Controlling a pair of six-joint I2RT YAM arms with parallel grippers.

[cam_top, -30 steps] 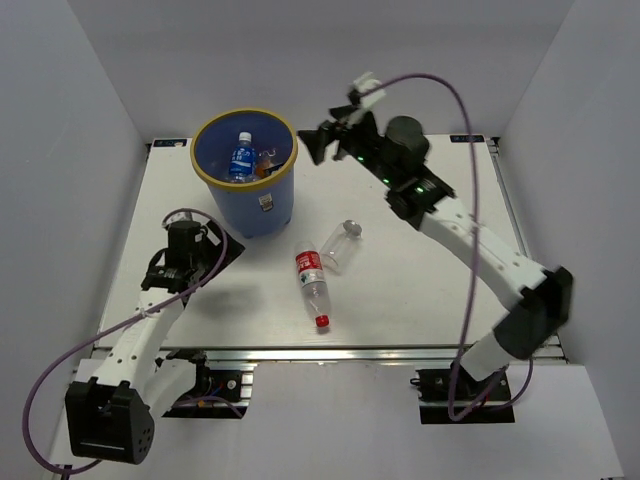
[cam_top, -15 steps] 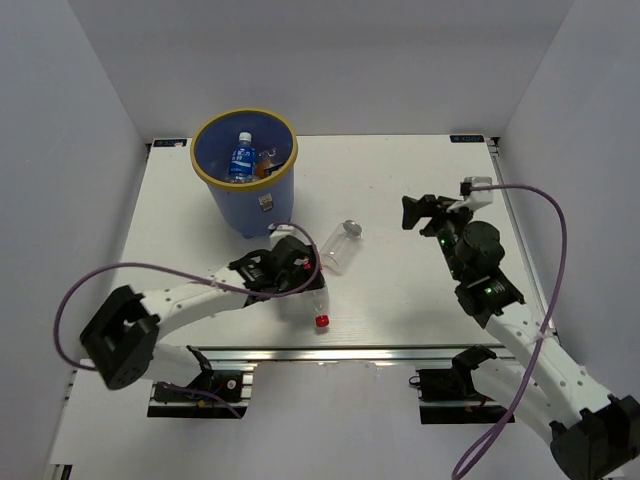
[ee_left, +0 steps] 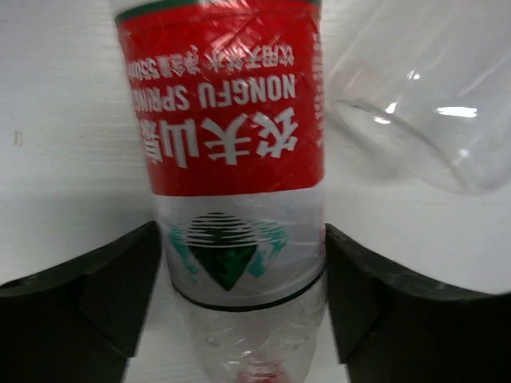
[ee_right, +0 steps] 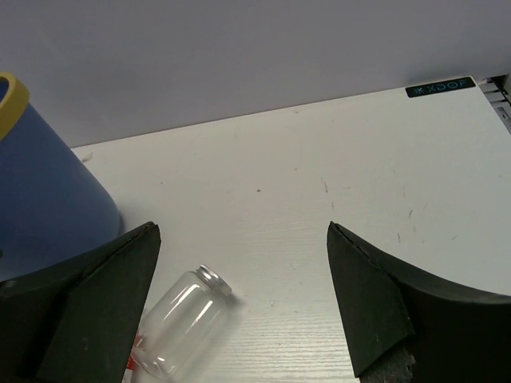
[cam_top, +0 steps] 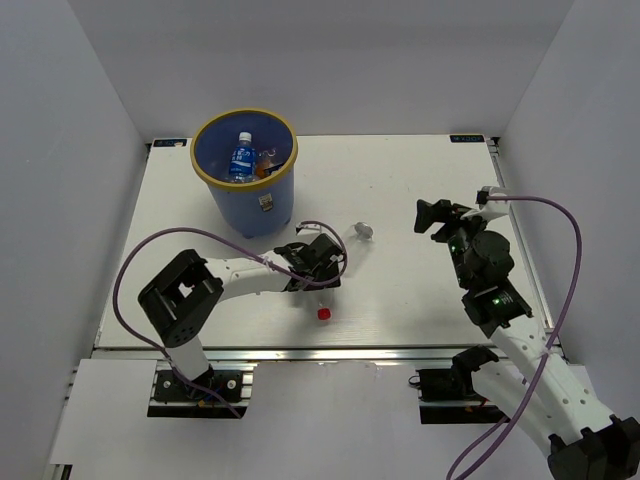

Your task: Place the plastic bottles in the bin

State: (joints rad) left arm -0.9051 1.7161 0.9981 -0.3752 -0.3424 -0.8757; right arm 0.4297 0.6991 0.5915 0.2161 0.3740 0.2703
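A clear bottle with a red label (ee_left: 231, 120) and red cap (cam_top: 323, 313) lies on the table. My left gripper (cam_top: 318, 268) is open. Its fingers (ee_left: 120, 295) straddle the bottle's upper body on both sides (ee_left: 243, 267). A clear jar-like bottle with a silver cap (cam_top: 355, 240) lies just right of it and also shows in the left wrist view (ee_left: 423, 96) and the right wrist view (ee_right: 180, 323). The blue bin with a yellow rim (cam_top: 197, 150) holds a blue-label bottle (cam_top: 241, 157) and others. My right gripper (cam_top: 432, 215) is open and empty (ee_right: 242, 231), above the table's right side.
The bin wall (ee_right: 40, 199) stands at the far left, behind the two loose bottles. White walls enclose the table on three sides. A purple cable (cam_top: 200, 240) loops from the left arm over the table's left part.
My left arm swung from the table's left side to the red-label bottle and set its fingers around it. My right arm pulled back from beside the bin to the right side.
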